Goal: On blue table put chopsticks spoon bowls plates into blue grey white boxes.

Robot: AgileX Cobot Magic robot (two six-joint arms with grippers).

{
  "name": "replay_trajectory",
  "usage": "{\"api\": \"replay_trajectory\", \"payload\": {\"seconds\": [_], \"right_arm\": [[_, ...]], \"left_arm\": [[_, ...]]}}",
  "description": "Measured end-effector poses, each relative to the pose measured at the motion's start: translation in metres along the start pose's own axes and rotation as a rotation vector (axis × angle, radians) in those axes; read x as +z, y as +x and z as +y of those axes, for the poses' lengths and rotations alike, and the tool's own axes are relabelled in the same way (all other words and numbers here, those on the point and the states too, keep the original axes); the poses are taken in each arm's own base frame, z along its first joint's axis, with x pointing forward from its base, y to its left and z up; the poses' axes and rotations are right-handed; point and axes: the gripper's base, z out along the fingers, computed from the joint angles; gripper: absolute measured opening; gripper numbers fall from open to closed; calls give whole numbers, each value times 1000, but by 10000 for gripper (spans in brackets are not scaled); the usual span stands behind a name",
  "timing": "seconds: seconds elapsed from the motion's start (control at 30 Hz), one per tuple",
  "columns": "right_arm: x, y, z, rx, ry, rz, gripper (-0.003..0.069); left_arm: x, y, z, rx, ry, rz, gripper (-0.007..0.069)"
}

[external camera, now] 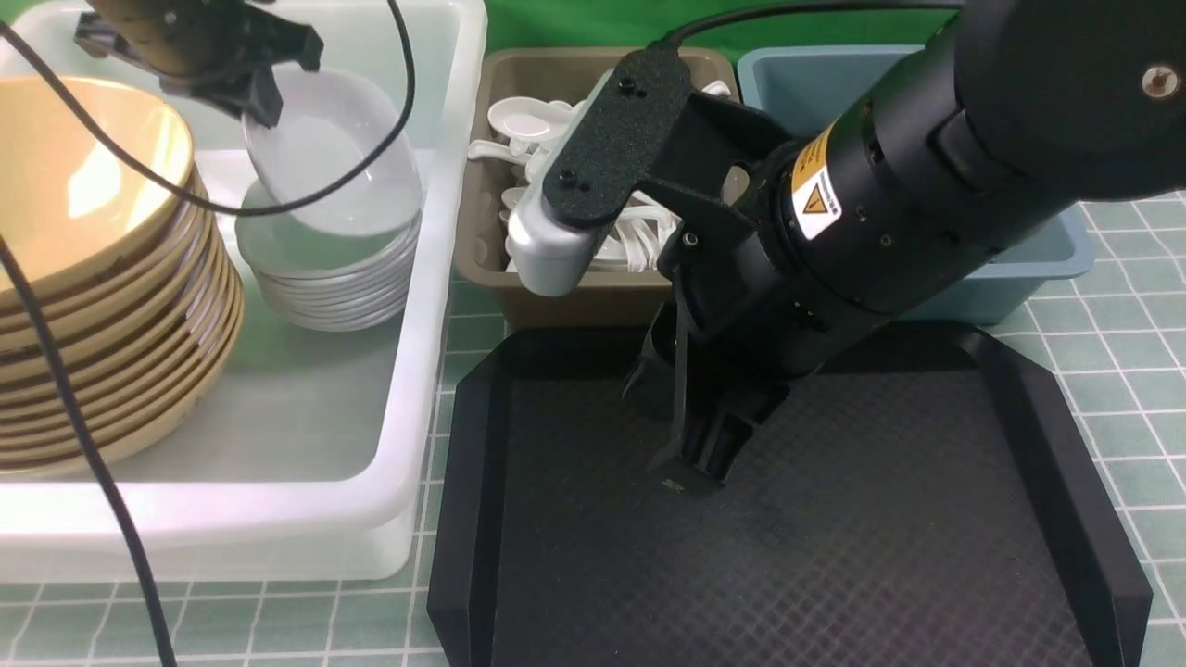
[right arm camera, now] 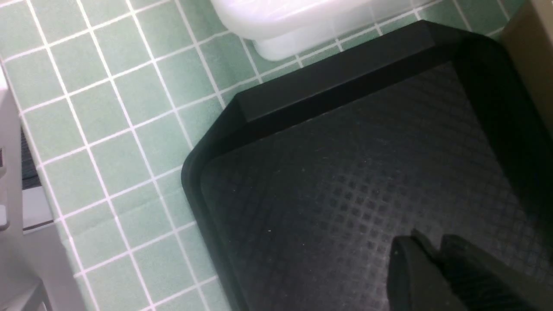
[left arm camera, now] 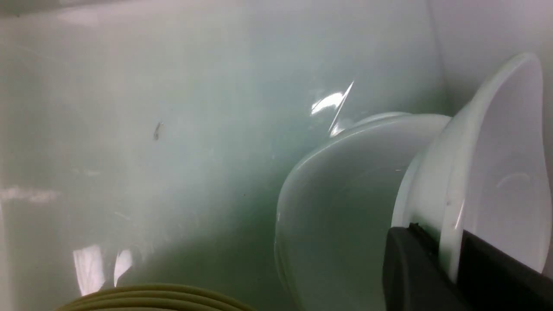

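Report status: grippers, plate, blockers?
Left gripper shut on plate, tilted over plate stack in white tub. Right gripper low over black tray, jaws nearly together, holding nothing. Nothing seen blocking the stack.

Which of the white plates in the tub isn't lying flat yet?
The top plate, tilted steeply and pinched by its rim in the left gripper; the stack of plates under it lies flat and nested.

Blue table (external camera: 1112,371), tiled: translucent white tub (external camera: 408,389) at left, black tray (external camera: 834,556) just beside it, grey-brown box (external camera: 482,278) and blue box (external camera: 1056,250) side by side behind the tray, all directly on the tiles.
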Motion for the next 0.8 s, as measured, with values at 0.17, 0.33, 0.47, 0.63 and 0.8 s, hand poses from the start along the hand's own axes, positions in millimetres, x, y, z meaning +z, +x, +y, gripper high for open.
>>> {"api": "replay_trajectory", "payload": {"seconds": [0.17,0.33,0.47,0.63,0.8], "right_arm": [[0,0,0,-2,4,-4,123],[0,0,-1,-3,6,-5,124],[0,0,-1,-6,12,-3,126],[0,1,-4,-27,45,8,132],[-10,2,-5,-41,72,-9,137]], "left_arm": [[4,0,1,3,-6,8,29],[6,0,4,18,-36,9,165],[1,1,5,21,-51,9,291],[-54,-2,2,7,-56,-39,442],[-143,8,-12,16,-64,-183,419]]}}
